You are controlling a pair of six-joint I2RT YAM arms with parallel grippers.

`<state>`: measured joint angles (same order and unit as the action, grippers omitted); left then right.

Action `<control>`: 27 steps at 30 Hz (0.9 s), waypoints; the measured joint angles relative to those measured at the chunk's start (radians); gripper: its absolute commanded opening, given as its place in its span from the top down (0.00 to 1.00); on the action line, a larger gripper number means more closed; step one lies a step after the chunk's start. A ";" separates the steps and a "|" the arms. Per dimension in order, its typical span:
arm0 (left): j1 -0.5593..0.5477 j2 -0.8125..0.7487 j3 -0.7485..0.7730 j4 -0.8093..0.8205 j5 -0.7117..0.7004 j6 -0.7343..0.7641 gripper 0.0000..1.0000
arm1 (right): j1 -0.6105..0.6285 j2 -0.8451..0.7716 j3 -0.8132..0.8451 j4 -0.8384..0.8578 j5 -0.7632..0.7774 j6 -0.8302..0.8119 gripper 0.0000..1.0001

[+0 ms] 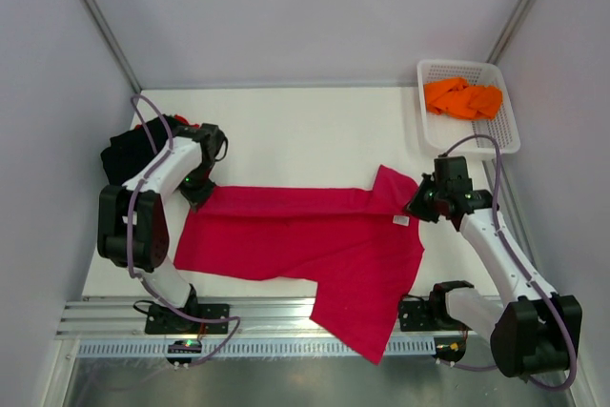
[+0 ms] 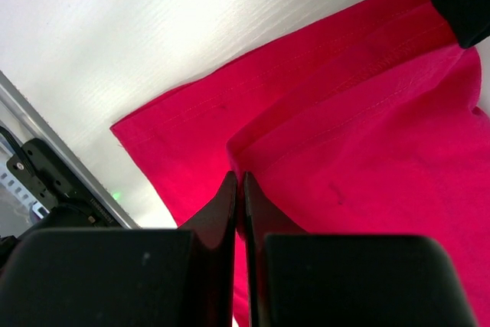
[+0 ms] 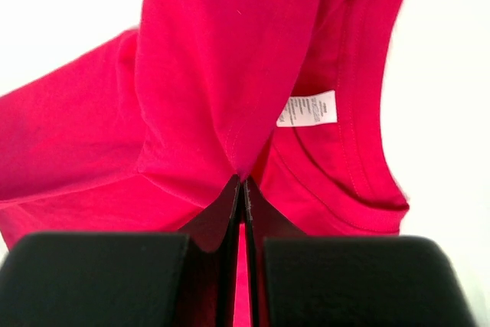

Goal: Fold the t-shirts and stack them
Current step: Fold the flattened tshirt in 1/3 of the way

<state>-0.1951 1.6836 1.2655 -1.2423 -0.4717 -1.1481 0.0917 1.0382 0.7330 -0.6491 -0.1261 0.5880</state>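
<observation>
Lying across the desk [image 1: 286,131] and over its near edge, the red t-shirt [image 1: 305,235] looks soft and limp, best held at its borders: left tool [image 1: 196,192] clamped on its left border, right tool [image 1: 417,208] clamped near the collar [image 3: 360,166].

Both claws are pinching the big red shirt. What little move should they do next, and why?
Probably open both grippers and let go of the cloth. The left gripper and right gripper are each shut on the far edge of the crimson t-shirt, one at each end. Most of the cloth lies spread nearer the bases, and the fold is already laid over.
</observation>
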 measured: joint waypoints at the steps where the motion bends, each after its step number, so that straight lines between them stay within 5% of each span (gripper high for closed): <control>1: 0.000 0.000 -0.001 0.000 0.000 0.000 1.00 | 0.000 -0.002 -0.008 0.001 0.000 0.001 0.94; 6: 0.000 0.002 -0.013 0.003 0.002 0.002 1.00 | 0.000 -0.024 -0.067 -0.014 -0.007 0.009 0.94; 9: 0.000 0.003 -0.018 0.003 0.002 0.004 0.90 | 0.000 -0.030 -0.077 -0.022 -0.008 0.012 0.93; 10: 0.000 0.003 -0.019 0.003 0.003 0.004 0.63 | 0.000 -0.032 -0.077 -0.023 -0.008 0.012 0.87; 11: 0.000 0.003 -0.019 0.003 0.004 0.007 0.53 | 0.000 -0.034 -0.077 -0.022 -0.008 0.012 0.69; 12: 0.000 0.003 -0.019 0.003 0.005 0.006 0.42 | 0.000 -0.035 -0.077 -0.023 -0.008 0.018 0.63; 15: 0.000 0.003 -0.019 0.003 0.008 0.008 0.29 | 0.000 -0.037 -0.077 -0.029 -0.006 0.011 0.58; 27: 0.000 0.004 -0.019 0.008 0.023 0.008 0.25 | 0.000 -0.037 -0.076 -0.033 0.001 0.006 0.57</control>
<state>-0.1951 1.6878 1.2469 -1.2346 -0.4484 -1.1404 0.0917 1.0008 0.6571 -0.6823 -0.1249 0.5945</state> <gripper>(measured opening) 0.745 0.426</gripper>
